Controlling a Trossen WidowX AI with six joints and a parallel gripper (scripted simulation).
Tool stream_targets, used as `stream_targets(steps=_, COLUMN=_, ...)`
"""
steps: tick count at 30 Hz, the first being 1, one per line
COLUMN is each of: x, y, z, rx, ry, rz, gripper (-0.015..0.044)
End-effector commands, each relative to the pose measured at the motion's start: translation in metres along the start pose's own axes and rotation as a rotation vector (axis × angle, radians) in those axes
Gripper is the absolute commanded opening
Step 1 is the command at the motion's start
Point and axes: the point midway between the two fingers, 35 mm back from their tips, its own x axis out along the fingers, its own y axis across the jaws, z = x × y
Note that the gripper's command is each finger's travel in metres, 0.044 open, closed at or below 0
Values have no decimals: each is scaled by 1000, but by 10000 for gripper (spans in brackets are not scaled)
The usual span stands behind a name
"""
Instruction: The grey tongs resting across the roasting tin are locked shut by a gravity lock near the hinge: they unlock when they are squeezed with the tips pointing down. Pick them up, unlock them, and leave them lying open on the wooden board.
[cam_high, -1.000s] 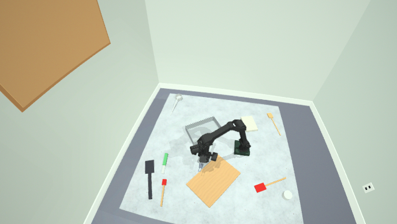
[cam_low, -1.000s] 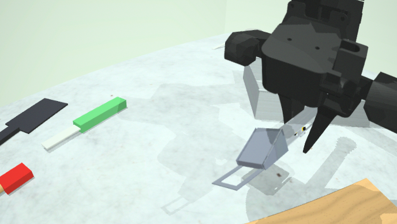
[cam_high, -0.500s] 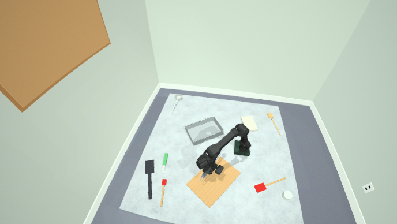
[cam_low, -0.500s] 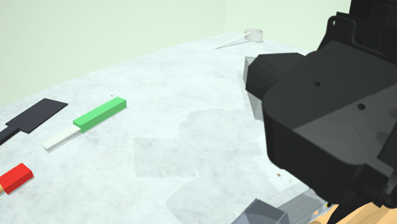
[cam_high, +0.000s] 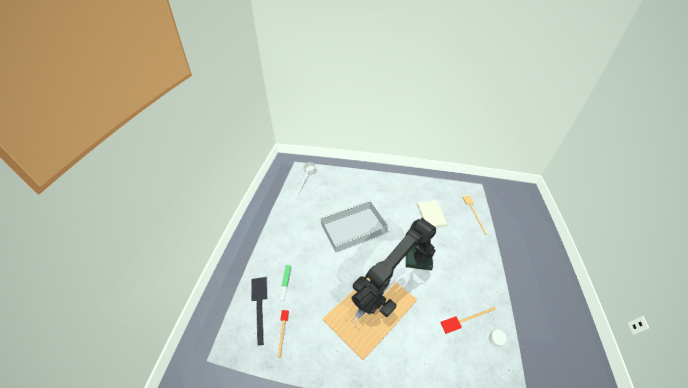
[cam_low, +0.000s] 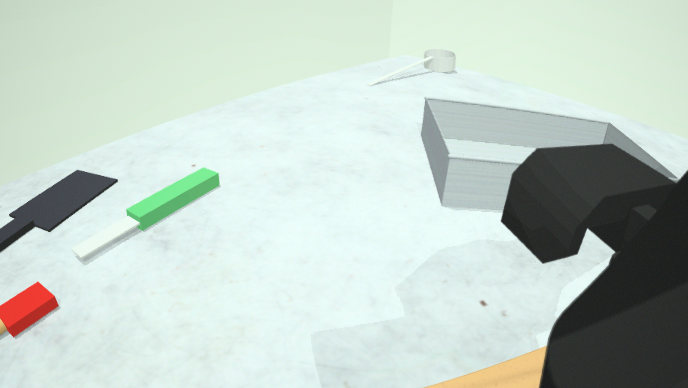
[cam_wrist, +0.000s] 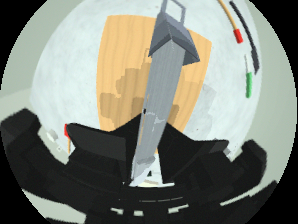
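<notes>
Black gripper (cam_high: 376, 306) (cam_wrist: 149, 117), pinching the grey tongs (cam_high: 358, 317) (cam_wrist: 164, 85) — its fingers pressed against them. Below spreads the wooden board (cam_high: 370, 340) (cam_low: 500, 372) (cam_wrist: 120, 55). The tongs hang over it, their long axis running out from the fingers toward the near left; the coming move likely turns on whether those tips point down enough.

Grey all over on tongs (cam_high: 358, 316) (cam_wrist: 164, 80). Light brown with wavy stripes on board (cam_high: 370, 330) (cam_low: 505, 369) (cam_wrist: 122, 47). Bright red on one spatula (cam_high: 451, 325). White with faint grey blotches on table (cam_high: 310, 245) (cam_low: 280, 200) (cam_wrist: 65, 65).
</notes>
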Motion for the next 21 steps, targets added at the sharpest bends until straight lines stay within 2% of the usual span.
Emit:
stream_targets(steps=1, x=0, y=2, z=0, rx=9, ry=1, rz=3, gripper=-150)
stream_targets(steps=7, x=-4, y=2, z=1, rx=10, ry=-35, rz=3, gripper=-150)
stream_targets(steps=21, x=-41, y=2, z=8, rx=15, ry=-337, rz=3, gripper=-150)
